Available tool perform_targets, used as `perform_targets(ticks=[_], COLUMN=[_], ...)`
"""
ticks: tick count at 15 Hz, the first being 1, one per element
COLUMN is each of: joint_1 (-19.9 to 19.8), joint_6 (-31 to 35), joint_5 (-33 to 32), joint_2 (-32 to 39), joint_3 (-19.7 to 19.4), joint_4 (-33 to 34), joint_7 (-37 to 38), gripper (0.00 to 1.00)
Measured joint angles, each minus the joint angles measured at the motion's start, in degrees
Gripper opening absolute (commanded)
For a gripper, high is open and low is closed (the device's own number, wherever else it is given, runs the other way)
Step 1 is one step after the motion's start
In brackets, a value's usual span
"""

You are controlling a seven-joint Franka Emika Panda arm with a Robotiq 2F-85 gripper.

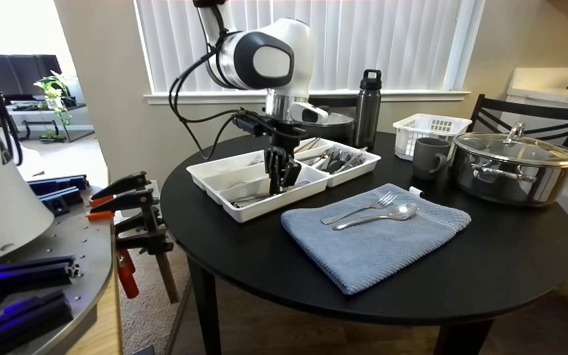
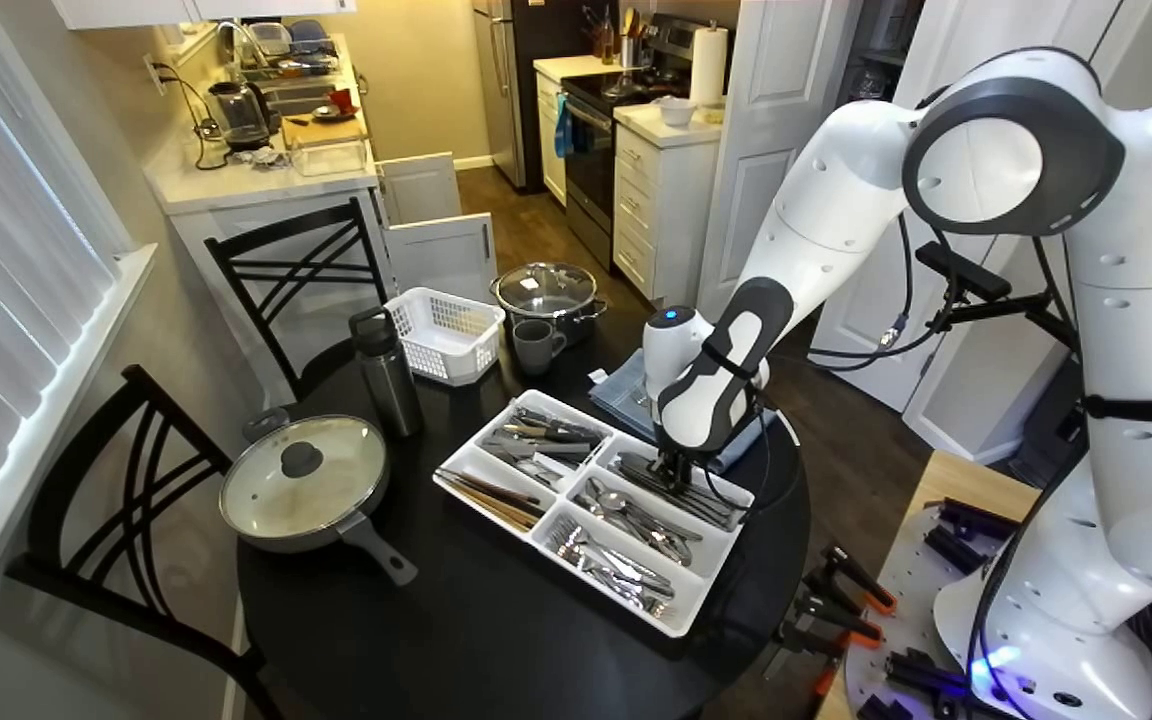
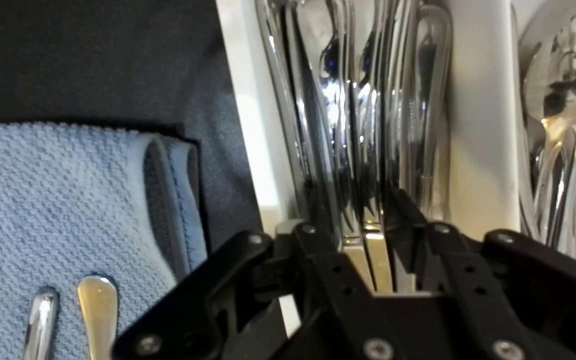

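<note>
Knives [image 3: 353, 115] beneath claw [image 3: 355, 220], jaws apart; tray walls [image 3: 485, 125] close either side; spoons [image 3: 563, 65], blue cloth [image 3: 58, 200] beyond.

Glossy metal knives [image 3: 360, 115] — rough, matt cloth towel [image 1: 375, 244]

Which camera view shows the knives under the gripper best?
The wrist view: it shows the knives largest, from above, though the gripper covers part of them. Both exterior views show them smaller, partly blocked by the gripper.

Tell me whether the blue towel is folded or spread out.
Folded: in the wrist view, the towel shows doubled layers along its edge. In an exterior view, it lies flat beneath a fork and spoon.
</note>
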Motion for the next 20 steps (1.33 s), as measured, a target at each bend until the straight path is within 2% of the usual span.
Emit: perform_targets(ticks=[1, 3, 6, 7, 8, 14, 17, 20], joint_1=[0.0, 0.2, 0.8, 0.8, 0.8, 0.5, 0.5, 0.5], joint_6=[0.0, 0.0, 0.1, 0.1, 0.1, 0.2, 0.5, 0.6], joint_5=[-0.1, -0.2, -0.2, -0.2, -0.2, -0.2, -0.2, -0.2], joint_2=[0.0, 0.1, 0.7, 0.7, 0.8, 0.7, 0.7, 0.6], joint_3=[0.0, 0.2, 0.3, 0.3, 0.2, -0.4, -0.3, -0.4], joint_4=[0.0, 0.0, 0.0, 0.0, 0.0, 0.0, -0.1, -0.1], joint_7=[-0.1, -0.4, -0.5, -0.6, -0.7, -1.2, -1.7, -2.4], gripper=[0.75, 0.76, 0.60, 0.42, 0.34, 0.01, 0.05, 0.04])
